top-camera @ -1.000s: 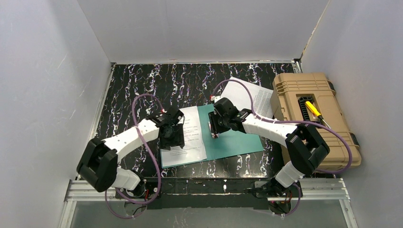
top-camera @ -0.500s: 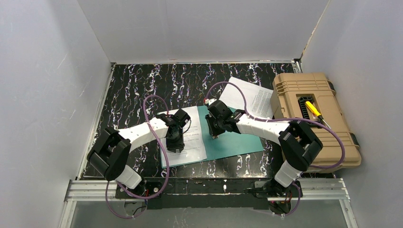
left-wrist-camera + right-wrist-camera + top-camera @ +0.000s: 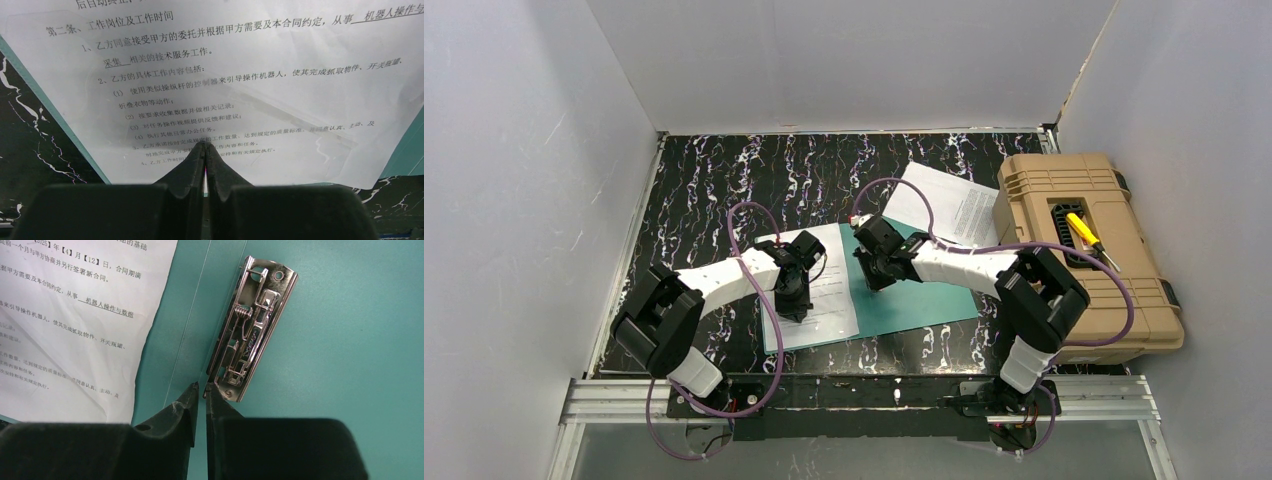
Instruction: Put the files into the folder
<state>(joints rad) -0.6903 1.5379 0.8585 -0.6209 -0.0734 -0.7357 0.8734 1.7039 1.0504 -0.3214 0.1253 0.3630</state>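
The teal folder lies open on the black marbled table. One file, a white printed sheet, rests on its left half; another file lies behind the folder, near the toolbox. My left gripper is shut, and its tips rest on that sheet's text. My right gripper hovers over the folder's spine. In the right wrist view its jaws stand a thin slit apart at the lower corner of the metal clip. Whether they pinch the clip's edge is unclear.
A tan toolbox with a yellow-handled tool in its lid recess stands at the right, close to the folder's right edge. White walls enclose the table on three sides. Purple cables loop over both arms.
The left gripper has closed and lowered onto the sheet. The right gripper has moved down and narrowed its jaws at the clip.
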